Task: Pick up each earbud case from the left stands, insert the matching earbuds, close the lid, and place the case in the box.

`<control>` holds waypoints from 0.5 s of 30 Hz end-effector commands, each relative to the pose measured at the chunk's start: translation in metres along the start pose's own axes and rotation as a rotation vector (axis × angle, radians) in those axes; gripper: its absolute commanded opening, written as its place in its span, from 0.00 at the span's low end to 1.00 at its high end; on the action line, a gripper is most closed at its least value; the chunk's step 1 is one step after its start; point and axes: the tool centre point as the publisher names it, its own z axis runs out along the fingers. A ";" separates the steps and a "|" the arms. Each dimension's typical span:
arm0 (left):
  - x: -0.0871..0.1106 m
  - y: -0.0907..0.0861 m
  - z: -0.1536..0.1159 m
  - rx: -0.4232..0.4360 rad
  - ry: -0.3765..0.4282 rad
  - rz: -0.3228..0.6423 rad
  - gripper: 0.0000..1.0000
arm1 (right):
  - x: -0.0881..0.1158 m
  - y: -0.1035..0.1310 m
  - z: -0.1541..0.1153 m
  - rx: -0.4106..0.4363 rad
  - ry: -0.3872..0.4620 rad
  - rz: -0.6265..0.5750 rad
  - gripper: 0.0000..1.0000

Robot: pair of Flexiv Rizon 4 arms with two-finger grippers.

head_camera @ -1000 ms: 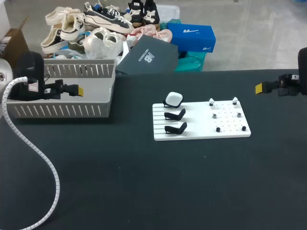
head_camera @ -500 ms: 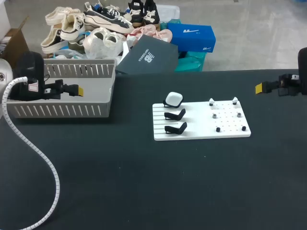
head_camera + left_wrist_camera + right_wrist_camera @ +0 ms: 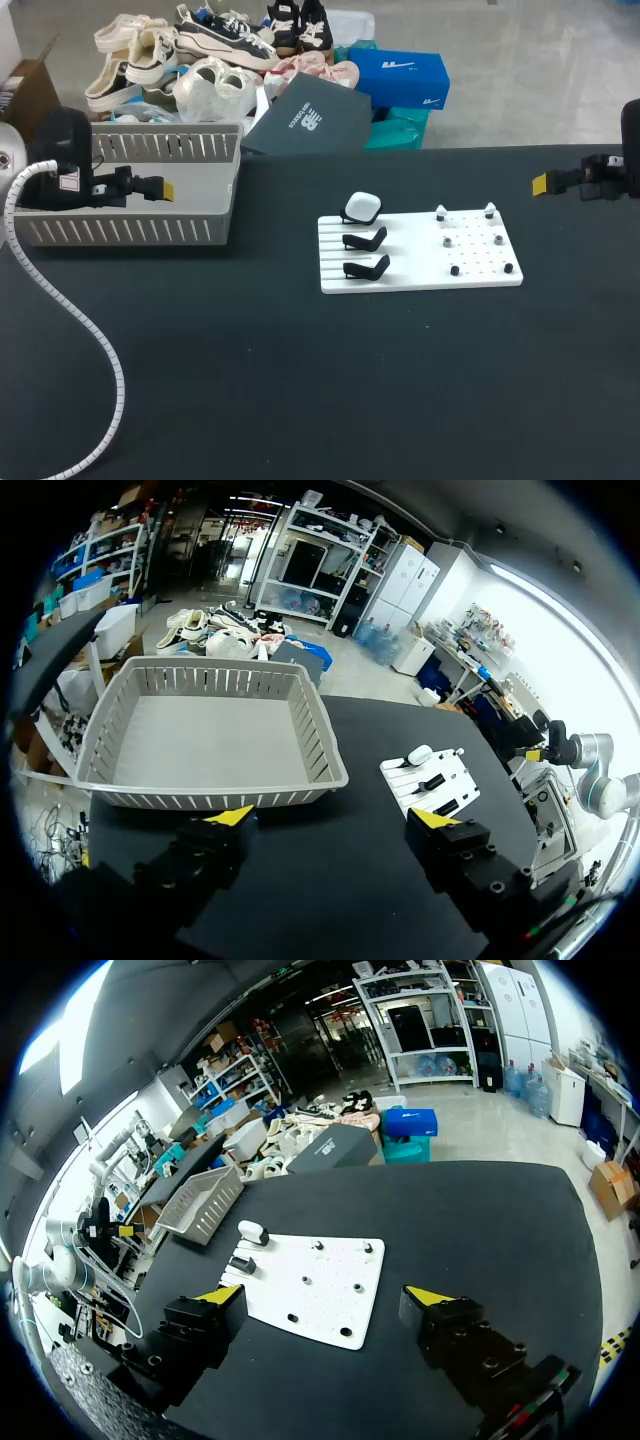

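In the head view the right arm [image 3: 612,175] is cut off by the picture's edge. Of the right gripper [image 3: 540,183] only one yellow tip shows, the other finger lying hidden behind it. The left arm [image 3: 60,140] covers the left end of the grey slatted plastic basket [image 3: 150,232]. On the white grooved board [image 3: 420,278], the small white and black knobs [image 3: 447,241] are too small to tell as earbuds or pegs. The white rounded earbud case [image 3: 362,207] has its lid shut. The white spiral-wrapped cable [image 3: 119,390] runs off the bottom edge.
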 end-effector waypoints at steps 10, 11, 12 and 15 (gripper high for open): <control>-0.008 -0.006 0.001 0.057 -0.002 0.064 1.00 | 0.000 -0.001 0.001 -0.004 0.000 -0.002 1.00; -0.009 -0.007 0.001 0.069 -0.004 0.088 1.00 | 0.000 -0.001 0.001 -0.004 0.000 -0.002 1.00; -0.010 -0.009 0.002 0.079 -0.012 0.119 1.00 | 0.000 -0.001 0.001 -0.004 0.000 -0.002 1.00; -0.015 -0.015 0.000 0.123 -0.019 0.179 1.00 | 0.000 -0.001 0.001 -0.004 0.000 -0.002 1.00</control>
